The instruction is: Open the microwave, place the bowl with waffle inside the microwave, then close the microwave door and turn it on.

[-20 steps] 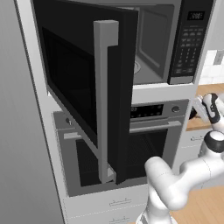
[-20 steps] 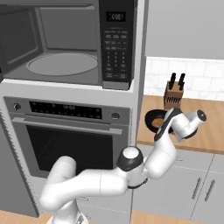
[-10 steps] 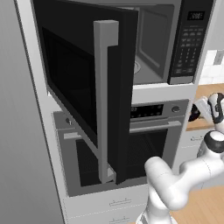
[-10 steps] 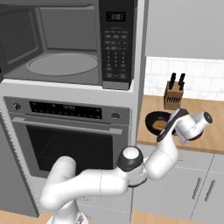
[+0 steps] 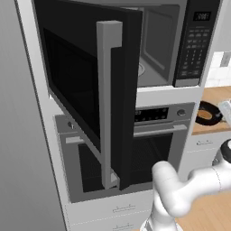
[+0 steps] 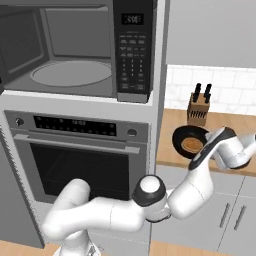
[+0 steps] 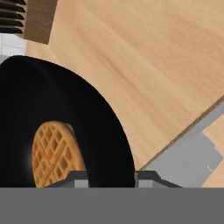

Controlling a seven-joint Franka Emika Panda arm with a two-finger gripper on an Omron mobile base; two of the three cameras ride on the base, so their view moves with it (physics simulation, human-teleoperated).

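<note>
Black glossy microwave door [image 5: 85,94] stands swung wide open. Pincer [image 7: 111,178] closed on rim of round black bowl [image 6: 188,140] holding golden waffle [image 7: 54,153], just above wooden surface [image 6: 235,129].

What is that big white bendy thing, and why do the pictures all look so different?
It's a robot arm in a pretend computer kitchen. Two pictures come from cameras behind it, one on each side. The third comes from a camera on its hand. The microwave is up high with its door swung open, and an oven sits below. On the wooden counter is a knife block, and held just above the counter is a black bowl with a waffle in it. The gripper has a finger on each side of the bowl's rim.
</note>
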